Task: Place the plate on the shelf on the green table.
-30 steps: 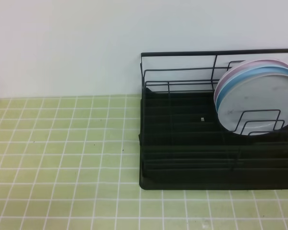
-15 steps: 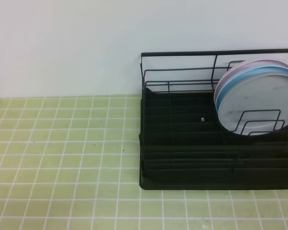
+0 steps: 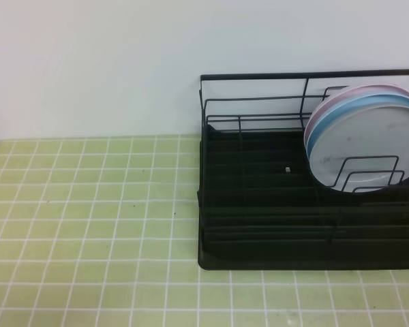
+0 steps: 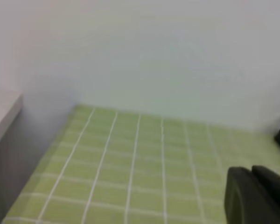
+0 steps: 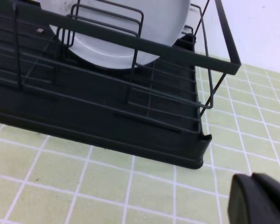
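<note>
Exterior high view: plate (image 3: 368, 153) in shelf (image 3: 259, 231), position unchanged.

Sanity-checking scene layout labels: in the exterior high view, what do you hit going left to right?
Bare green table → left edge of the shelf → small pale speck on the shelf's tray → stacked plates standing in the dividers, the plate at the front.

Black wire shelf (image 3: 259, 204), glossy plate (image 3: 368, 153), tiled green table (image 3: 88, 225).
</note>
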You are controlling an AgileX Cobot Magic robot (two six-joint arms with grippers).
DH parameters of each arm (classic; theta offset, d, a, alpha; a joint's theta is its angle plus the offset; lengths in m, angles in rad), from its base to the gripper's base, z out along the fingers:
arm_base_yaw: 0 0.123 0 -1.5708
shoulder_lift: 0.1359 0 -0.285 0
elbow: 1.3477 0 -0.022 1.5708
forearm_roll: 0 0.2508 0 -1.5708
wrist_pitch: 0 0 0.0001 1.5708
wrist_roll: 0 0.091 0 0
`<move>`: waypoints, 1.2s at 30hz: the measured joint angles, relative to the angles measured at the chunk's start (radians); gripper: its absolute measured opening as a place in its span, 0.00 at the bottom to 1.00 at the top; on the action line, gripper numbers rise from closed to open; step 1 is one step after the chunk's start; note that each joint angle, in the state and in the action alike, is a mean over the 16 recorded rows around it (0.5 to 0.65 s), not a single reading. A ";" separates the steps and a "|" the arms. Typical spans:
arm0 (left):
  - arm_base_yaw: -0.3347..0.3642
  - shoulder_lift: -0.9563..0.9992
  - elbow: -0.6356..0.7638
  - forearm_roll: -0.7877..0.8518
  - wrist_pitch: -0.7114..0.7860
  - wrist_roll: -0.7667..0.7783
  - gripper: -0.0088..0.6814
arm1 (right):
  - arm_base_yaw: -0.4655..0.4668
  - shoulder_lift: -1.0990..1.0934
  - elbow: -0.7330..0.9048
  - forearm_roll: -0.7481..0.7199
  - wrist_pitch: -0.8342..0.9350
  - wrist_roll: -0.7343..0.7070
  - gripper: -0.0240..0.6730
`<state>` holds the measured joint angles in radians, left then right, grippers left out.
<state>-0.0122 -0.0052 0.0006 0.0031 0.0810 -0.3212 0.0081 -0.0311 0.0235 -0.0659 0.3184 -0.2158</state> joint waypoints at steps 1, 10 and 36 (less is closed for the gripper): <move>0.000 0.000 0.000 -0.020 0.022 0.042 0.01 | 0.000 0.000 0.000 0.000 0.000 0.000 0.03; 0.000 0.000 0.000 -0.051 0.197 0.195 0.01 | 0.000 0.000 0.000 0.000 0.000 0.000 0.03; 0.000 0.000 0.000 -0.056 0.253 0.203 0.01 | 0.000 0.000 0.000 0.000 0.000 0.000 0.03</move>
<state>-0.0122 -0.0052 0.0006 -0.0534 0.3336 -0.1180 0.0081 -0.0311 0.0235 -0.0659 0.3184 -0.2158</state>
